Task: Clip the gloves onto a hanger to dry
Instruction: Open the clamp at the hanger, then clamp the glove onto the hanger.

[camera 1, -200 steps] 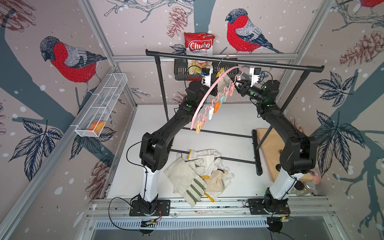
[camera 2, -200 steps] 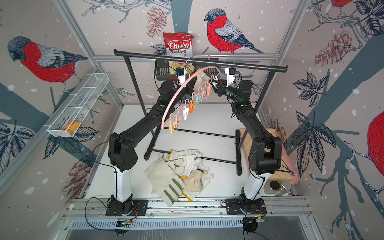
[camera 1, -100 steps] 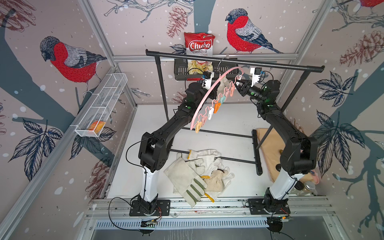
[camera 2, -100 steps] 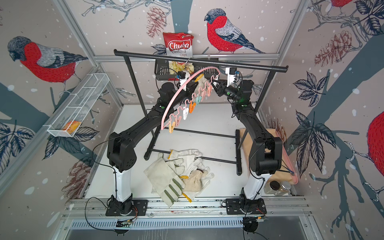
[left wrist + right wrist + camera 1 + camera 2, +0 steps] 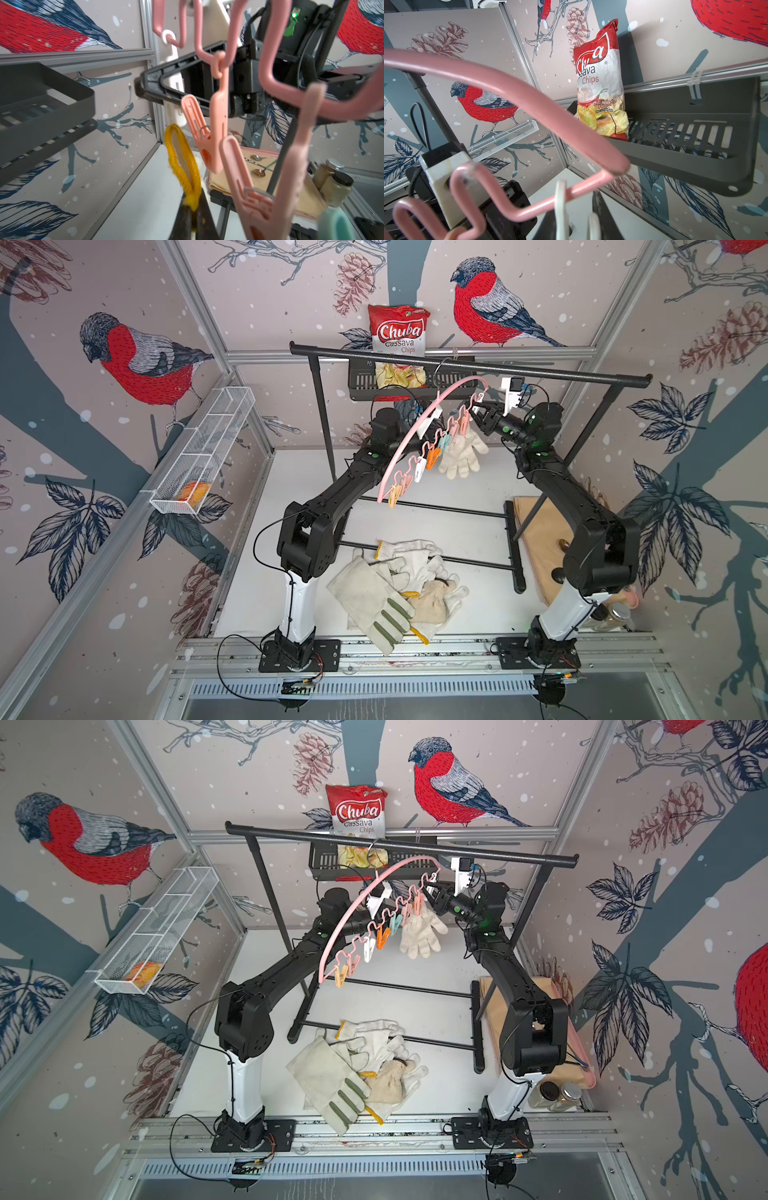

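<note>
The pink hanger (image 5: 409,435) (image 5: 353,903) hangs by its hook from the black rack, with a row of pastel pegs under it. My left gripper (image 5: 194,199) is shut on the yellow cuff (image 5: 178,153) of a knitted glove (image 5: 461,454) (image 5: 422,932), which dangles below the pegs near the hanger's right end. In both top views the pegs hide this gripper. My right gripper (image 5: 573,201) (image 5: 478,412) is shut on a white peg (image 5: 560,207) at that end of the hanger (image 5: 508,93). More gloves (image 5: 395,593) (image 5: 353,1073) lie piled on the table at the front.
The black garment rack (image 5: 457,364) spans the back, with its feet on the table. Behind it a dark basket (image 5: 361,385) holds a chips bag (image 5: 399,335). A white wire basket (image 5: 199,456) is on the left wall. A tan tray (image 5: 540,547) and jars (image 5: 615,614) are at the right.
My left arm has carried the glove's cuff lower. My right gripper's jaws have narrowed on the white peg.
</note>
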Motion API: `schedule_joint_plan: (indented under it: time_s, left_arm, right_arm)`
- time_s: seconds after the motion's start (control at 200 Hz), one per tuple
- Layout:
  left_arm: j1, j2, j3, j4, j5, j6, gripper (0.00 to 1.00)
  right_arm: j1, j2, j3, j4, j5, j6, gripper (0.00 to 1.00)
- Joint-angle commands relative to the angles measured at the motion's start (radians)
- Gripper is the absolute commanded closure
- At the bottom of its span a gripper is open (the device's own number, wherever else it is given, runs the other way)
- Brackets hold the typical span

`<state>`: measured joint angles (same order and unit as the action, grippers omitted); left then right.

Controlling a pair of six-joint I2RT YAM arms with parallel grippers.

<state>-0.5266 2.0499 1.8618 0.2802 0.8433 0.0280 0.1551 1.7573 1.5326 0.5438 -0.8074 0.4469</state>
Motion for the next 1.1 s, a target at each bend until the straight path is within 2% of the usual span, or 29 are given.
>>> schedule_joint_plan:
  time_s: [0.0, 0.61, 1.096]
  left_arm:
    - [0.003, 0.015, 0.019, 0.006, 0.100, 0.031, 1.00]
    - [0.005, 0.085, 0.092, 0.113, 0.144, -0.016, 1.00]
    - [0.008, 0.116, 0.137, 0.137, 0.116, -0.038, 1.00]
  right_arm:
    - [0.001, -0.023, -0.008, 0.060, -0.027, 0.012, 0.88]
    - [0.009, -0.036, -0.034, 0.066, -0.035, 0.017, 0.88]
    - [0.020, -0.064, -0.082, 0.063, -0.036, 0.007, 0.89]
